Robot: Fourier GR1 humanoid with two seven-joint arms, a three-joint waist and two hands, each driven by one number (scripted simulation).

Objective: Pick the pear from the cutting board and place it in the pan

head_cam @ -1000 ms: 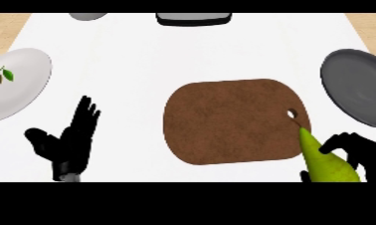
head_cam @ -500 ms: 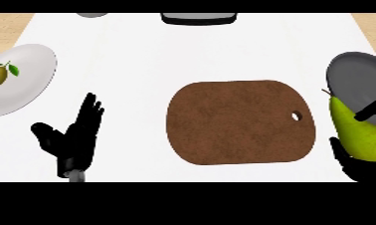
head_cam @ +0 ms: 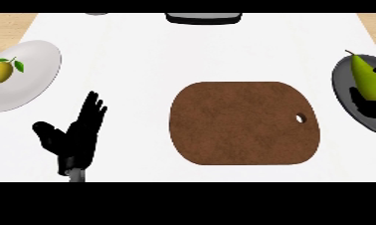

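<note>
Since 0.5 s ago the pear (head_cam: 362, 73) has gone farther and right: it was at the pan's near rim, off the board's right side, and now sits inside the pan's outline. The board has not shifted. The left hand is in the same place and pose.

Pear: green, stem end pointing far, body cut by the right edge of the view. It overlaps the pan (head_cam: 343, 82), a dark grey round dish at the right edge, only partly in view. Cannot tell whether the pear rests on the pan or is above it.

Right hand (head_cam: 364, 102): only a black patch shows at the right edge, just near of the pear and over the pan. Cannot tell its state, or whether it touches the pear.

Left hand (head_cam: 77, 135): near left, spread, fingertips pointing far, thumb out to the left, resting, holding nothing.

Cutting board (head_cam: 244, 122): brown, rounded, centre of the counter (head_cam: 191, 55), hanger hole near its right edge, nothing on it.

Left side: pale plate (head_cam: 35, 77), cut by the edge, with a yellow fruit (head_cam: 4, 70) with a green leaf on it. Far edge, centre: a dark object (head_cam: 203, 17), mostly cropped.
</note>
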